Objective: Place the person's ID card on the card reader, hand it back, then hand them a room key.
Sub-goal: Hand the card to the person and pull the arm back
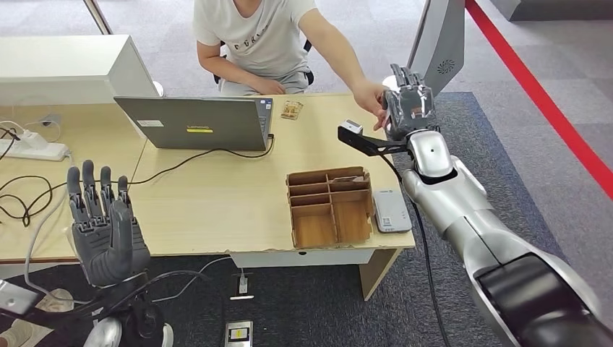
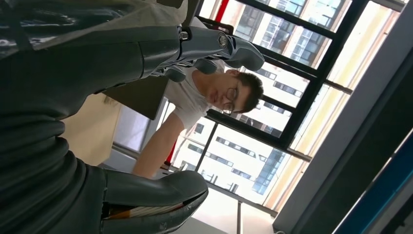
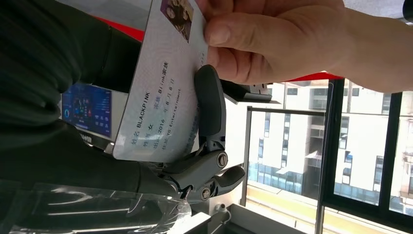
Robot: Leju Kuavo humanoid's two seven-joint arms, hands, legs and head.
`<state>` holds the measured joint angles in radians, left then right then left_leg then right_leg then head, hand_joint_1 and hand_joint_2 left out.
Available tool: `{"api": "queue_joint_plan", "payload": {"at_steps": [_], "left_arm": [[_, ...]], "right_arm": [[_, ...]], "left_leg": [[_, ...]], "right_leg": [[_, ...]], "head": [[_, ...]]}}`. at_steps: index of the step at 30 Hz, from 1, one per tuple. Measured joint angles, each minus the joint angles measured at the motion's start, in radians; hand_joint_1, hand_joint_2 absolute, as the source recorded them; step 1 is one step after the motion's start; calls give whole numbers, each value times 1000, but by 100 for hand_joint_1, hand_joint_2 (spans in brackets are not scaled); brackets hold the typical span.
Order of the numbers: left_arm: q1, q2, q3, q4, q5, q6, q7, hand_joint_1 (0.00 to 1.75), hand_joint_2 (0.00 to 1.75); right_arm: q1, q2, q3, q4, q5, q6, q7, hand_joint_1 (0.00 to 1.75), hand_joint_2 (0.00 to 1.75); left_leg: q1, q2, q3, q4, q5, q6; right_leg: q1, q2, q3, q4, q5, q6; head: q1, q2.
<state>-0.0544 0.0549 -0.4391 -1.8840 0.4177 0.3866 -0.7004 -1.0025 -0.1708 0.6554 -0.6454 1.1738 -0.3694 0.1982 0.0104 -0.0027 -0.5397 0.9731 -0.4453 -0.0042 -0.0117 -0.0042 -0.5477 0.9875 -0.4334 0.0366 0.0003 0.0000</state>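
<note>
Right now the right hand (image 1: 410,108) is raised past the desk's (image 1: 217,210) far right corner, at about 2 o'clock from the wooden divider tray (image 1: 329,206), meeting the person's hand (image 1: 372,97) there. Seen from the right wrist, the ID card (image 3: 158,87) stands between the robot's fingers (image 3: 209,102) and its palm, one dark finger lying across the printed face, while the person's thumb (image 3: 243,34) and fingers pinch the card's far end; both hold it at once. So the right hand is closed on the card.

Down at 8 o'clock from the tray, off the desk's near edge, the left hand (image 1: 105,228) is held upright, its fingers straight and spread apart, holding nothing.

On the desk, a white card reader (image 1: 391,210) lies just beside the tray at its 3 o'clock side. An open laptop (image 1: 194,123) sits at 10 o'clock from the tray, facing the seated person (image 1: 253,43), with a black cable trailing from it. A white power strip (image 1: 32,148) lies near the far left edge
</note>
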Motion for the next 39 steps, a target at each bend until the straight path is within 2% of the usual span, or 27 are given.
{"api": "queue_joint_plan", "payload": {"at_steps": [20, 24, 39], "left_arm": [[0, -17, 6, 32, -9, -28, 0, 0, 175], [0, -18, 6, 32, -10, -27, 0, 0, 175], [0, -18, 7, 32, -14, -18, 0, 0, 175]], "right_arm": [[-16, 38, 29, 72, 10, 1, -1, 175, 175], [-20, 41, 34, 79, 17, -5, -1, 0, 175], [-24, 25, 43, 64, 43, -71, 43, 0, 175]], "left_leg": [[0, 0, 0, 0, 0, 0], [0, 0, 0, 0, 0, 0], [0, 0, 0, 0, 0, 0]], "right_leg": [[0, 0, 0, 0, 0, 0], [0, 0, 0, 0, 0, 0], [0, 0, 0, 0, 0, 0]], "head": [[0, 0], [0, 0], [0, 0]]}}
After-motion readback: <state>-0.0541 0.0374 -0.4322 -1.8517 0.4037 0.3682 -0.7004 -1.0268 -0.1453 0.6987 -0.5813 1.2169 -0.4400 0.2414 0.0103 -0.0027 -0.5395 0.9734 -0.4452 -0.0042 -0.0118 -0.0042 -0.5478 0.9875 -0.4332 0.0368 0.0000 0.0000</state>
